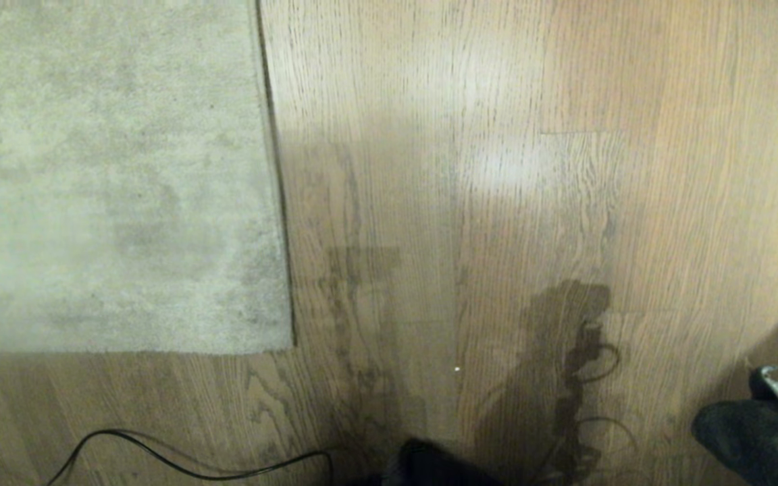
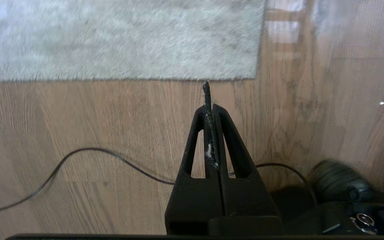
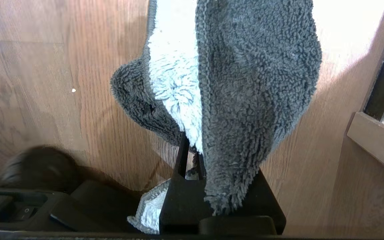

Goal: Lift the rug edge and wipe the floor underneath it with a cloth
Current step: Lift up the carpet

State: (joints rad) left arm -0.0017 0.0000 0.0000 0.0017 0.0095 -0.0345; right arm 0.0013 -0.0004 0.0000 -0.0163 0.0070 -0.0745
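Rug is filling the upper left of the head frame, lying flat on the floor, its corner pointing toward the lower middle and its long right edge running up the frame. In the left wrist view the left gripper is hovering just short of the rug's near edge, jaws pressed together on nothing, so this arm looks nearer for lifting. At the lower right the right gripper is clamping the cloth, which is draping over its jaws above bare planks. A thin black cable is trailing across the lower left.
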